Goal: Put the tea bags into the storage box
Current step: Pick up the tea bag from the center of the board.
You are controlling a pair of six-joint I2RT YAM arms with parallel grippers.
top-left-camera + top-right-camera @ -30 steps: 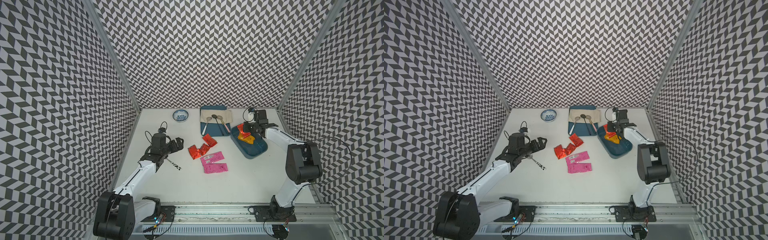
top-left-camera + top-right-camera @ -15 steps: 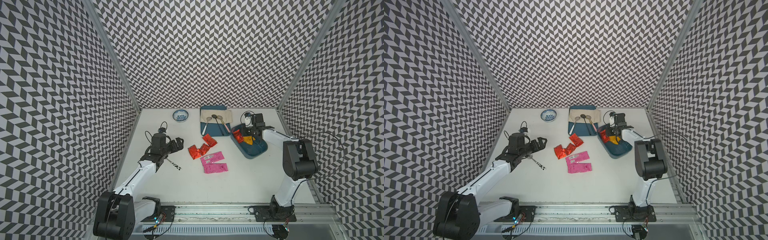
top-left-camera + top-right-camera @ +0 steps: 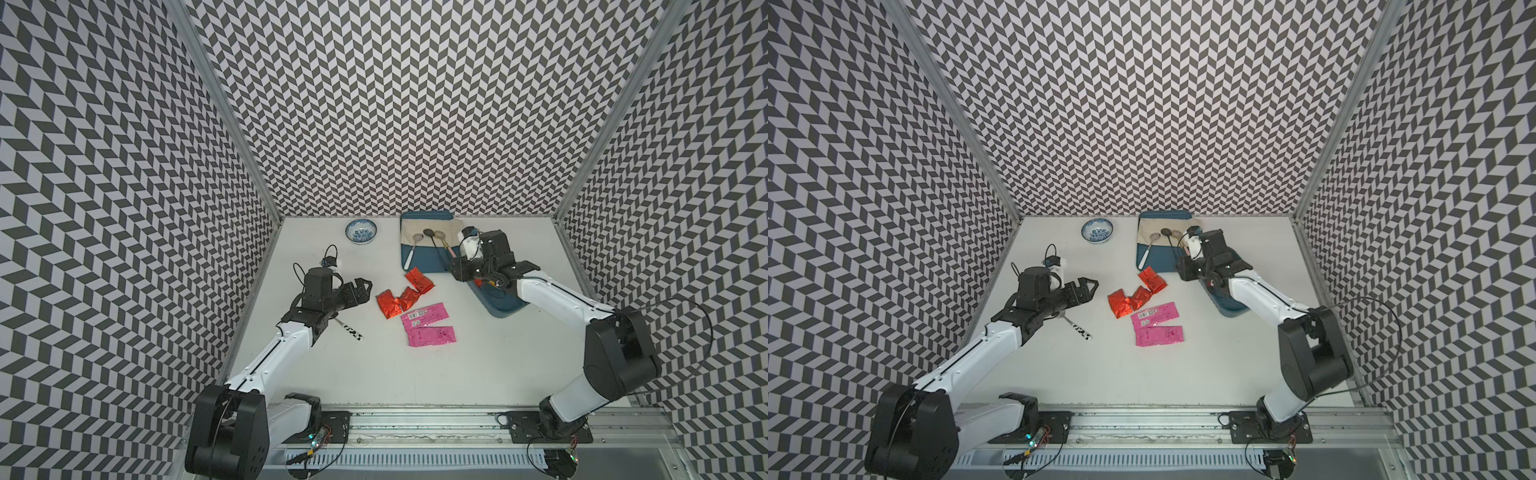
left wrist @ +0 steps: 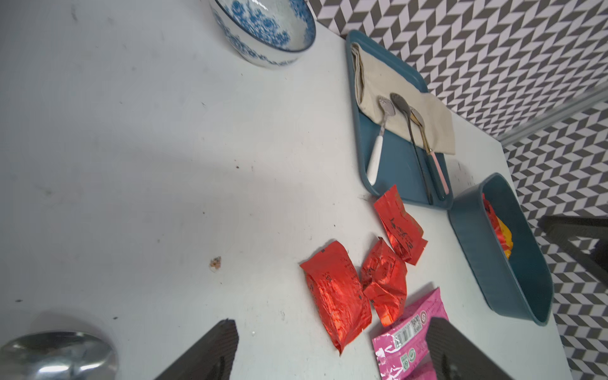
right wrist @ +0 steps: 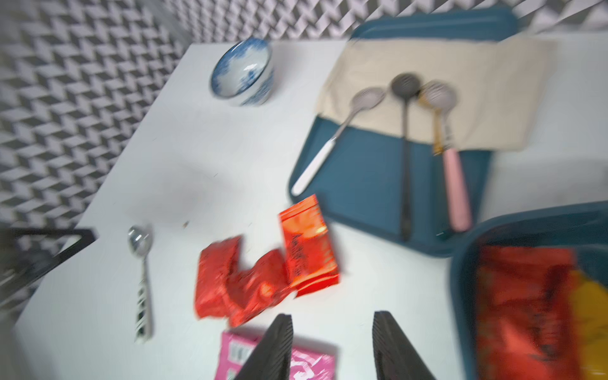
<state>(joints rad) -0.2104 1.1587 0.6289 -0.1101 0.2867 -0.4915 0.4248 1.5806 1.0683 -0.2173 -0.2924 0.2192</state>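
Three red tea bags (image 3: 405, 293) (image 4: 335, 292) lie bunched mid-table, with two pink tea bags (image 3: 428, 326) just in front of them. The teal storage box (image 3: 505, 306) (image 4: 493, 273) stands to their right and holds a red bag (image 5: 523, 296) and a yellow bag (image 5: 589, 316). My left gripper (image 3: 365, 289) (image 4: 332, 322) hovers open just left of the red bags, empty. My right gripper (image 3: 459, 269) (image 5: 333, 316) is open and empty over the box's left end, hiding most of its contents in both top views.
A flat blue tray (image 3: 426, 259) with beige cloth and four spoons sits behind the bags, touching the box. A blue-patterned bowl (image 3: 360, 232) stands at the back. A loose spoon (image 3: 351, 330) with a black-and-white handle lies under my left arm.
My right gripper has gone from shut to open and swung left from the box's far end to its left end. The left arm has barely moved.
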